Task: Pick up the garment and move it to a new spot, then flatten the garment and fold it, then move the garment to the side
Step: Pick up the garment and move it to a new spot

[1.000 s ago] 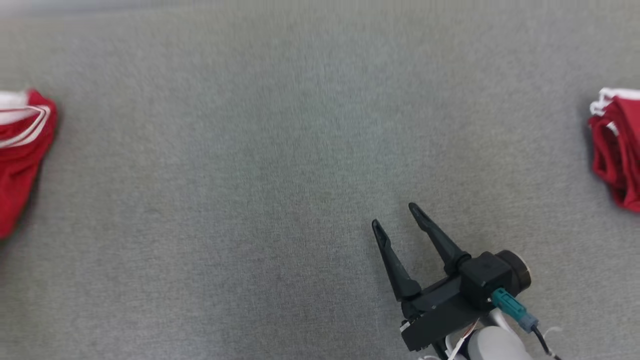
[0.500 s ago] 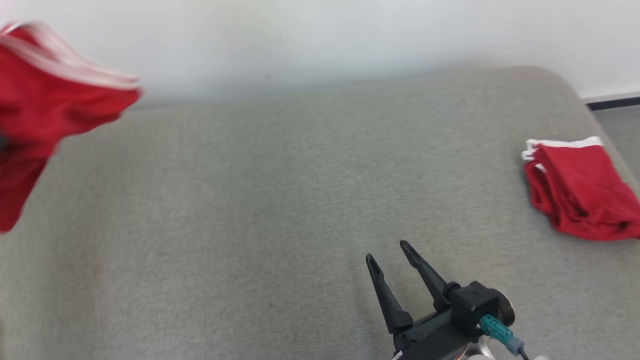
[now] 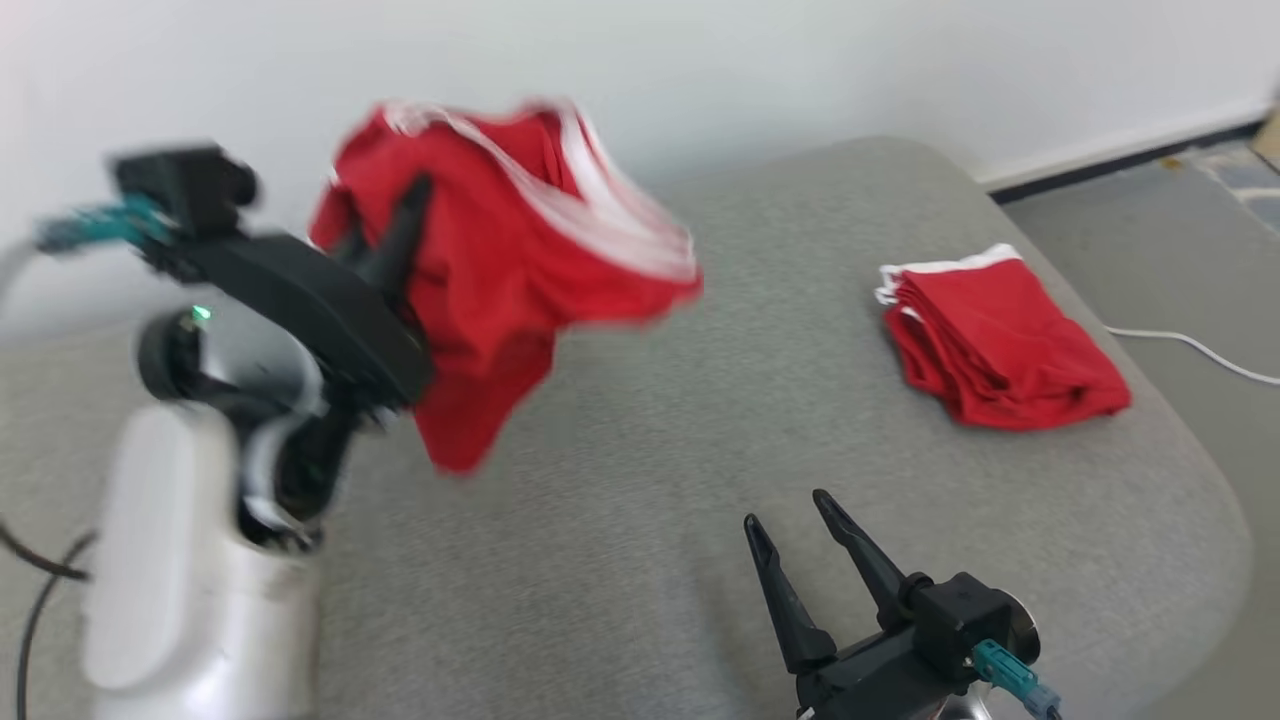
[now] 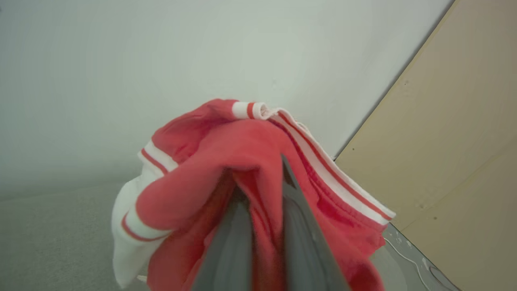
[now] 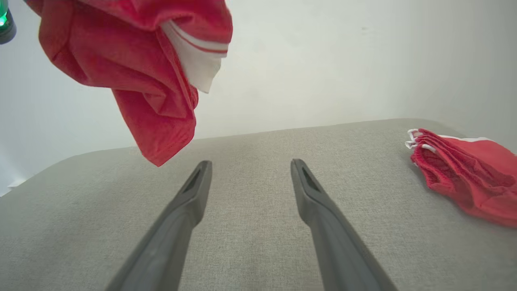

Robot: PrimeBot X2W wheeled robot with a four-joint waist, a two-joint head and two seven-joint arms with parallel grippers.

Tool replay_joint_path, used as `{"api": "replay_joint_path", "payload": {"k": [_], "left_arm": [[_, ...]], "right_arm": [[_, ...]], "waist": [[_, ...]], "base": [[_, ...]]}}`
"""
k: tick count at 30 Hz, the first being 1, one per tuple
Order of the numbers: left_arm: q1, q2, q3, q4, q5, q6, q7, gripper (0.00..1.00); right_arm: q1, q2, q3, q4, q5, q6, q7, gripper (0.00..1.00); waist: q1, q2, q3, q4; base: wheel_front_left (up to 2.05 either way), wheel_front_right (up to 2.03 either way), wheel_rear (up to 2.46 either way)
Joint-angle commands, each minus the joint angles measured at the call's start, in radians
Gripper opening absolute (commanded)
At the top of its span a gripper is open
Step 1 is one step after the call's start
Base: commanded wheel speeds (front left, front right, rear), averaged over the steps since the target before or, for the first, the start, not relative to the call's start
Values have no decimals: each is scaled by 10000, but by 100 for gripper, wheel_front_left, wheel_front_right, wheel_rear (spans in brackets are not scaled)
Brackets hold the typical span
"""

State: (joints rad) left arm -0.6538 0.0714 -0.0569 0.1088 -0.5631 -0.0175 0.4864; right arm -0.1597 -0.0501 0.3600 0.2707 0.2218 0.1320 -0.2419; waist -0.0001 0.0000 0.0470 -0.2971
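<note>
Soft, even light fills all three views, bright enough to wash the white wall [image 3: 700, 60] nearly featureless, with no glare and only a faint shadow on the grey cushion [image 3: 620, 560] beside the right gripper [image 3: 785, 508]. In the head view the red garment [image 3: 500, 270] and the left gripper [image 3: 388, 210] are smeared by motion blur, while the folded red pile [image 3: 1000, 340] is fairly crisp. The left wrist view shows its own fingers [image 4: 230, 250] soft and out of focus; the right wrist view is sharp, its cushion edge bowing slightly toward the frame's sides.
</note>
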Motion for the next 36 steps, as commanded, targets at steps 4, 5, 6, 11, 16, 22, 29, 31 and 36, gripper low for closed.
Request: {"api": "replay_joint_path", "payload": {"k": [4, 5, 6, 11, 16, 22, 29, 31, 36], "left_arm": [[885, -68, -478, 1106, 440, -15, -747, 0], [1034, -72, -603, 1414, 606, -33, -1024, 0], [1157, -71, -692, 1754, 738, -22, -1274, 0], [1713, -117, -1165, 3409, 1267, -5, -2417, 0], [1853, -166, -1595, 4160, 1622, 53, -3982, 100], [2097, -188, -1707, 3923, 1692, 101, -6281, 100], [3036, 155, -1176, 3038, 2011, 609, -7426, 100], [3444, 291, -947, 2635, 2198, 817, -7495, 100], [4581, 519, -422, 1542, 2781, 1090, -7519, 100]], "right_arm": [[-5, 6, -3, -78, 60, -28, -18, 100], [-13, 3, -28, -89, 55, -28, -25, 100], [-11, -2, -65, -89, 52, -28, -33, 100], [119, 4, -267, -117, -28, -28, -73, 100], [241, 3, -663, -184, -172, -28, -64, 100], [483, -3, -1093, -284, -323, -28, 26, 100], [906, -3, -1404, -392, -347, -28, 162, 100], [1025, -6, -1529, -450, -379, -28, 196, 100], [1213, -6, -1957, -549, -486, -28, 267, 100]], "waist": [[1, 0, 491, -811], [1, 0, 556, -891], [1, 0, 609, -952], [1, 0, 730, -978], [1, 0, 652, -525], [1, 0, 315, 239], [1, 0, -165, 931], [1, 0, -266, 1157], [1, 0, -453, 1691]], "base": [[0, 0, 0], [0, 0, 0], [0, 0, 0], [0, 0, 0], [0, 0, 0], [0, 0, 0], [0, 0, 0], [0, 0, 0], [0, 0, 0]]}}
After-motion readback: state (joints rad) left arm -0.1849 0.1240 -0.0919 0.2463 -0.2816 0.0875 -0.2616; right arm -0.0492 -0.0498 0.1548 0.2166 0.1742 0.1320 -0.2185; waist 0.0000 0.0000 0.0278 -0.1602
